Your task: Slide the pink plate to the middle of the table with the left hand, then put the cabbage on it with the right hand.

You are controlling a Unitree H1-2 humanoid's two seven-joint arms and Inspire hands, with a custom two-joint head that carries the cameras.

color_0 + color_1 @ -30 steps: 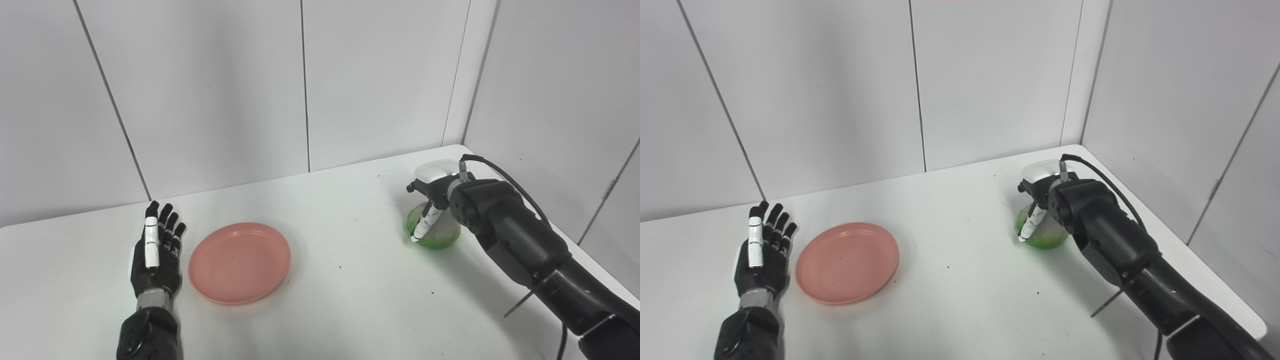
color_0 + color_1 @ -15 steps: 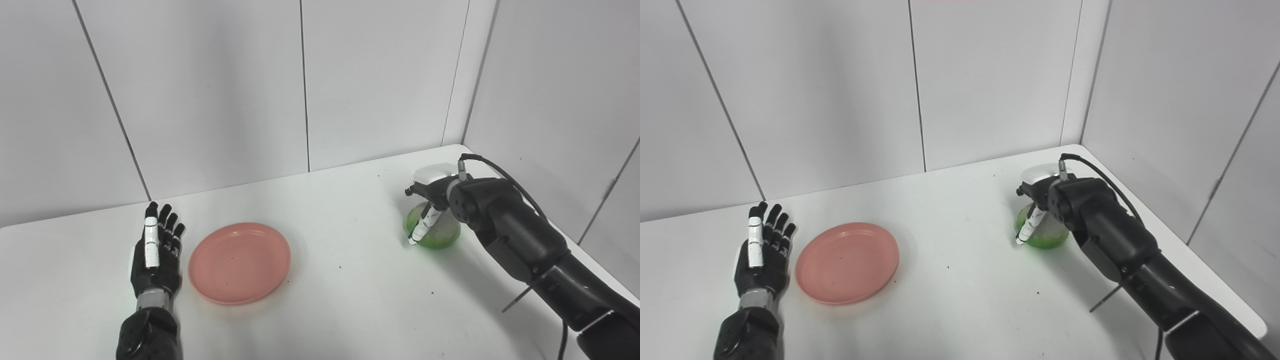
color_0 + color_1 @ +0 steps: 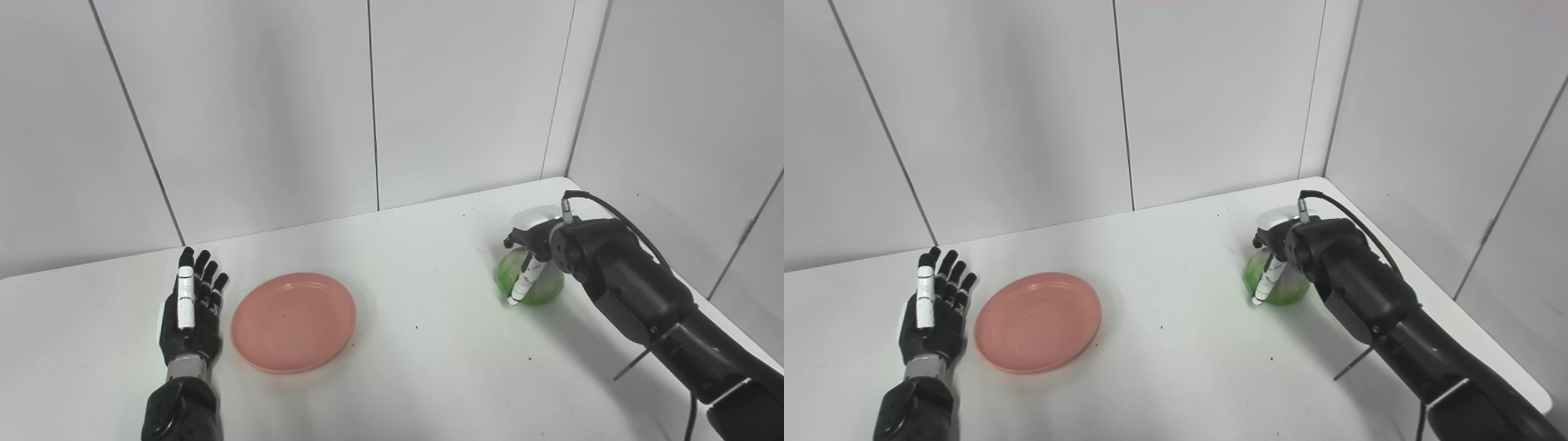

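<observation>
The pink plate (image 3: 293,322) is seen to be smooth, matt plastic. The cabbage (image 3: 534,284) looks shiny and opaque green, and the table (image 3: 429,367) is seen as smooth and white. Both arms are covered in dark, matt plastic.

left robot hand (image 3: 188,312) flat, fingers spread — right robot hand (image 3: 531,257) reaching forward, fingers curled downward
</observation>
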